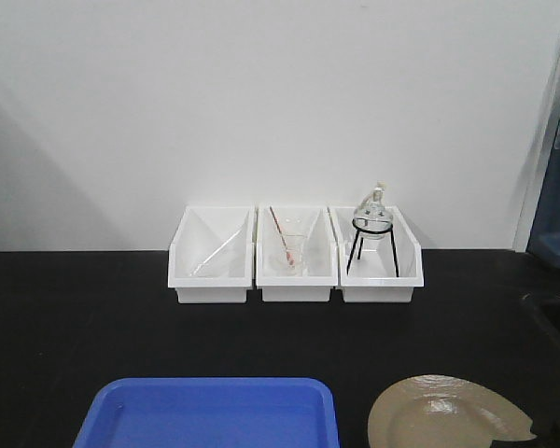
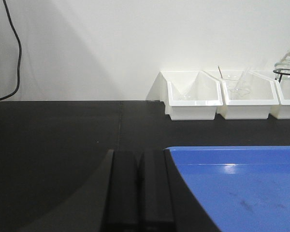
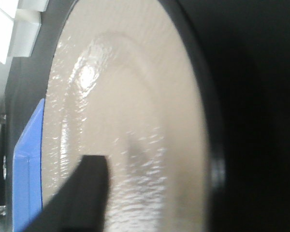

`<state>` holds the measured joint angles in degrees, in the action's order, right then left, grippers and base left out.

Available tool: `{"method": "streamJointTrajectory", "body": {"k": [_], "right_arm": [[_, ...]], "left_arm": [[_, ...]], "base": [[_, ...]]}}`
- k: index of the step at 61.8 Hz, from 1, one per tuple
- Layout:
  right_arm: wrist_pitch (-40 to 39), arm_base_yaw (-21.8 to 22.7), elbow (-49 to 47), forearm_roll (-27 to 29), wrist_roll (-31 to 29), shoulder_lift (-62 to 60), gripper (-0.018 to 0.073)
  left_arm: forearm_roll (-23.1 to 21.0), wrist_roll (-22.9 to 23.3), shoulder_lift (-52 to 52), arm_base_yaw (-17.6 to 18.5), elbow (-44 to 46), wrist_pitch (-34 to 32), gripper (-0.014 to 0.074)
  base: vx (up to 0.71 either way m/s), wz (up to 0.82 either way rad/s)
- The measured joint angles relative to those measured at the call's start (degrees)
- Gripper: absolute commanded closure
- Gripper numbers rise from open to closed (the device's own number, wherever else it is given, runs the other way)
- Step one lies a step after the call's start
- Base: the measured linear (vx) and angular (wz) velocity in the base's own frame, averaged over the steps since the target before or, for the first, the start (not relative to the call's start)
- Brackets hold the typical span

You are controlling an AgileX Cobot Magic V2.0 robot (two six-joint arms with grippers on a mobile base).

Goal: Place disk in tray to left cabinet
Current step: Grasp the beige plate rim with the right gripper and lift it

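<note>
One disk (image 1: 448,415), one tray (image 1: 210,411) — three bins (image 1: 296,280)

glossy disk (image 3: 130,121), smooth plastic tray (image 1: 205,415).

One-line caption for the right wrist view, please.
Glossy tan disk fills frame, dark gripper finger in front, blue tray at left.

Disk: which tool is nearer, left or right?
Right. The right tool is at the disk, one finger over its glazed face. The left tool sits beside the tray's left edge, with the tray between it and the disk.
</note>
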<state>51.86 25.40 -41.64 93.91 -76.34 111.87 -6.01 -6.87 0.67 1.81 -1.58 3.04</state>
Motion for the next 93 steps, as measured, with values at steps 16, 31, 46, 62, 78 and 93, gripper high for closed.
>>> {"method": "streamJointTrajectory", "body": {"k": [16, 31, 46, 62, 78, 93], "right_arm": [[0.35, -0.23, -0.20, 0.60, -0.28, 0.18, 0.0564], [-1.66, -0.23, -0.12, 0.59, -0.32, -2.67, 0.0564], [-2.13, -0.23, -4.30, -3.66, 5.52, -11.21, 0.0564], [-7.00, -0.23, -9.79, -22.48, 16.97, -22.69, 0.0564], [-6.71, -0.23, -10.72, -31.54, 24.38, -30.17, 0.0564], [-0.78, -4.57, -10.72, -21.87, 26.84, -30.79, 0.0564]], "left_arm": [[0.00, 0.00, 0.00, 0.00, 0.00, 0.00, 0.0600], [0.00, 0.00, 0.00, 0.00, 0.00, 0.00, 0.0600], [0.00, 0.00, 0.00, 0.00, 0.00, 0.00, 0.0600], [0.00, 0.00, 0.00, 0.00, 0.00, 0.00, 0.0600], [0.00, 0.00, 0.00, 0.00, 0.00, 0.00, 0.0600], [0.00, 0.00, 0.00, 0.00, 0.00, 0.00, 0.0600]], "base": [[0.00, 0.00], [0.00, 0.00], [0.00, 0.00], [0.00, 0.00], [0.00, 0.00], [0.00, 0.00]]}}
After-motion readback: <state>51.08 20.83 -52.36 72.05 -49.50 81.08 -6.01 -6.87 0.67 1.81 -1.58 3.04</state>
